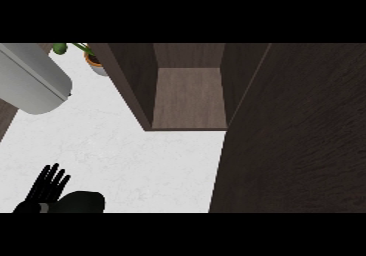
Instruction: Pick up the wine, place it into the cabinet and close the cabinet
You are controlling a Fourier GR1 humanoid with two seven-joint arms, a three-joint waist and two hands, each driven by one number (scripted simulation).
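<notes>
Left hand [51,182]: open, fingers straight, resting at lower left
Cabinet [187,95]: open, inside bare, on white tabletop [142,155]
Door [304,140]: swung wide at right
Wine: lower left, beside the left hand
Potted plant [90,56]: far left

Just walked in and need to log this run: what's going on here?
Nothing is being handled right now. The cabinet stands open on the white counter, its shelf bare, with its dark door swung out and filling the right side of the view. The left hand rests open at the lower left edge, fingers up. The right hand is out of view, and the wine shows beside the left hand. A potted plant and a grey cylindrical object sit at the upper left.
</notes>
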